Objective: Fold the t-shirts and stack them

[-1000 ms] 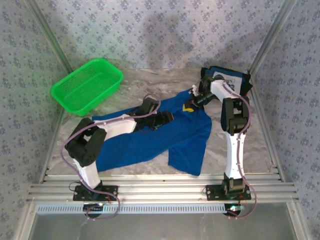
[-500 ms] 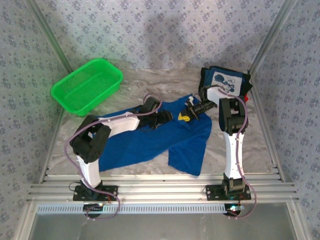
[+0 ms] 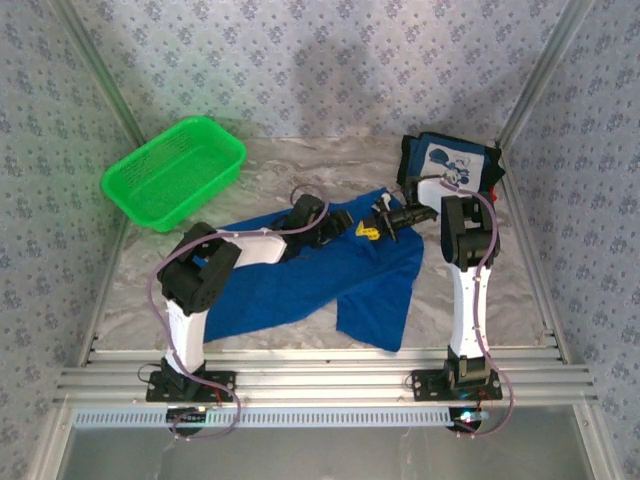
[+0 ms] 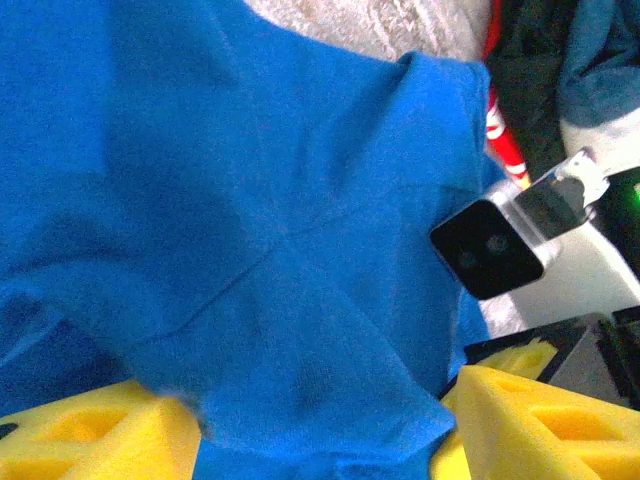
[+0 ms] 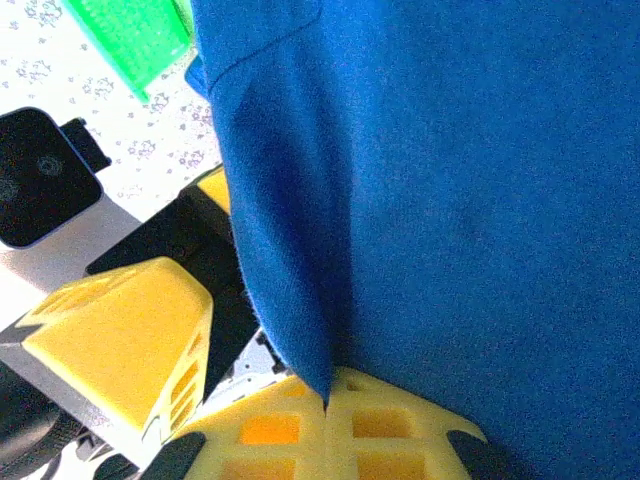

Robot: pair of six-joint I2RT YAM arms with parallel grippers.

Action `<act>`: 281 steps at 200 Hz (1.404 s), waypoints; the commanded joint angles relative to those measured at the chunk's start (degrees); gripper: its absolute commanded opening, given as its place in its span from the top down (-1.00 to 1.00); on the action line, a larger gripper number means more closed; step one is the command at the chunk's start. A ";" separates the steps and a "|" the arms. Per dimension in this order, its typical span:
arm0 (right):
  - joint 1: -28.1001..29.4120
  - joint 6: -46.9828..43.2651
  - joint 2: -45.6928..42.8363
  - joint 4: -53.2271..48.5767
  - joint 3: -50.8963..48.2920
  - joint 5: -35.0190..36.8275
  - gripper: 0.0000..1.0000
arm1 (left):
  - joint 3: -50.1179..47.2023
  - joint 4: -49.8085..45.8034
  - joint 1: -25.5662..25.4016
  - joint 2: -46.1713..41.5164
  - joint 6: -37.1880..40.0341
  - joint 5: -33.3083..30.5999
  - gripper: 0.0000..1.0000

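Blue t-shirt (image 3: pixel 330 285) lies rumpled mid-tabletop (image 3: pixel 300 165), with a folded navy t-shirt (image 3: pixel 455 160) at the far right corner. The right gripper (image 5: pixel 325 398) is pinched tight on a fold of the blue cloth. Just beside it, the left gripper (image 4: pixel 320 425) straddles the same cloth, jaws apart. Best to close the left on one layer, then draw both grips apart evenly, hem taut.

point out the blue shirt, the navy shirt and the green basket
blue t-shirt (image 3: pixel 300 290), top external view, middle of the spread cloth
navy t-shirt (image 3: pixel 450 157), top external view, white cartoon panel
green basket (image 3: pixel 175 170), top external view, mesh floor
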 commanded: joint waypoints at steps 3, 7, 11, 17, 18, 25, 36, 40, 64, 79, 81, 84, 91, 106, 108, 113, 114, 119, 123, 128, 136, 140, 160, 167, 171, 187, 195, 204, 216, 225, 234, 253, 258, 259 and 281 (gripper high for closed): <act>-1.33 1.20 -1.67 -0.13 -0.77 -1.30 1.00 | -0.40 7.87 0.16 1.93 -2.40 0.16 -0.31; -1.40 1.22 -1.66 -0.18 -0.73 -1.31 1.00 | -0.85 9.17 0.16 2.04 -2.79 0.26 -0.31; -1.56 1.22 -1.71 -0.12 -0.72 -1.12 1.00 | -1.26 10.44 0.17 2.05 -3.35 0.35 -0.31; -1.69 1.25 -1.66 -0.11 -0.73 -0.82 1.00 | -1.90 12.30 0.17 2.15 -3.85 0.59 -0.30; -1.72 1.30 -1.71 -0.11 -0.73 -0.78 1.00 | -2.00 12.59 0.17 2.15 -3.94 0.65 -0.30; -1.86 1.33 -1.60 -0.24 -0.64 -0.57 1.00 | -2.43 14.82 0.20 2.28 -4.34 1.31 -0.30; -2.10 1.21 -1.33 -0.43 -0.40 -0.09 1.00 | -2.77 18.26 0.17 2.65 -5.25 3.00 -0.30; -2.17 1.09 -1.23 -0.61 -0.30 0.04 1.00 | -2.85 19.65 0.13 2.91 -5.68 3.70 -0.30; -2.00 0.40 -0.23 -2.01 1.17 1.69 1.00 | -3.95 27.20 -0.23 3.98 -9.03 7.68 -0.30; -1.76 -1.08 0.40 -4.26 2.73 3.57 0.93 | -5.91 31.16 -0.27 4.00 -11.11 8.43 -0.28; -1.73 -1.11 0.39 -4.41 2.75 3.68 0.91 | -6.17 31.69 -0.27 3.98 -11.42 8.55 -0.27; -1.69 -1.19 0.44 -4.48 2.93 3.88 0.87 | -6.63 32.44 -0.27 3.93 -11.83 8.61 -0.28; -1.57 -1.25 0.40 -4.77 3.26 4.51 0.75 | -7.64 33.92 -0.27 3.76 -12.63 8.75 -0.27; -1.57 -2.34 0.36 -6.44 4.68 7.14 0.54 | -9.89 36.16 -0.19 2.85 -13.59 8.86 -0.24; -1.58 -2.46 0.34 -6.80 4.87 7.43 0.51 | -10.11 36.35 -0.21 2.61 -13.67 8.88 -0.23; -1.51 -2.88 0.28 -7.65 5.43 8.76 0.45 | -10.77 36.64 -0.23 2.19 -13.71 9.04 -0.21; -1.54 -2.97 0.28 -7.83 5.56 9.02 0.43 | -10.87 36.67 -0.16 2.08 -13.75 9.05 -0.21; -1.71 -3.28 0.20 -8.66 6.16 10.37 0.35 | -11.52 36.66 -0.16 1.47 -13.78 9.30 -0.21; -1.73 -3.39 -0.06 -9.18 6.50 11.99 0.30 | -12.08 36.55 0.03 0.82 -13.78 9.39 -0.20; -1.83 -3.33 -0.37 -9.49 6.93 13.75 0.25 | -12.85 36.25 0.10 -0.03 -13.73 9.39 -0.20; -1.96 -3.19 -1.34 -9.72 7.10 16.35 0.18 | -14.01 35.58 0.31 -1.29 -13.55 9.60 -0.19; -2.08 -3.08 -1.75 -9.75 7.18 17.22 0.15 | -14.40 34.97 0.40 -1.95 -13.31 9.85 -0.17; -2.77 -1.39 -4.41 -9.10 6.87 22.82 0.06 | -14.44 30.03 0.13 -4.07 -10.90 11.53 -0.14; -2.94 -0.86 -5.63 -9.02 6.74 25.48 0.05 | -14.02 28.37 -0.09 -4.41 -10.26 11.92 -0.13; -3.14 -0.63 -6.32 -9.02 6.54 26.86 0.03 | -13.90 27.86 -0.17 -4.51 -10.14 12.00 -0.12; -3.52 1.32 -9.72 -7.54 4.74 31.67 0.00 | -14.42 28.22 -0.22 -4.54 -10.62 11.51 -0.11; -3.64 2.28 -11.15 -6.58 3.37 32.67 -0.01 | -14.98 28.92 -0.11 -4.46 -11.19 11.07 -0.10; -3.54 2.80 -12.39 -5.81 1.50 33.14 0.00 | -15.36 30.07 -0.12 -4.28 -11.96 10.82 -0.10; -3.20 3.49 -14.17 -4.74 -1.72 33.53 0.00 | -14.60 30.62 -0.17 -3.83 -12.20 11.85 -0.10; -3.29 4.46 -15.72 -3.17 -4.68 32.63 0.00 | -13.01 28.62 -0.10 -3.59 -11.61 13.35 -0.10; -3.49 5.61 -17.61 -0.99 -7.74 30.67 0.00 | -11.33 24.75 -0.16 -3.48 -10.67 14.83 -0.10; -2.16 4.37 -22.25 2.20 -13.32 29.36 0.00 | -10.14 17.33 -0.09 -4.42 -9.11 15.36 -0.09; -1.46 3.38 -23.27 2.19 -14.13 30.49 -0.01 | -10.30 15.96 -0.02 -4.81 -8.83 15.24 -0.09; -1.30 3.15 -23.50 2.14 -14.28 30.74 0.00 | -10.33 15.70 -0.01 -4.84 -8.76 15.23 -0.09; 1.70 -0.78 -26.96 3.82 -18.82 35.39 0.01 | -10.56 10.96 0.39 -5.43 -7.98 14.80 -0.10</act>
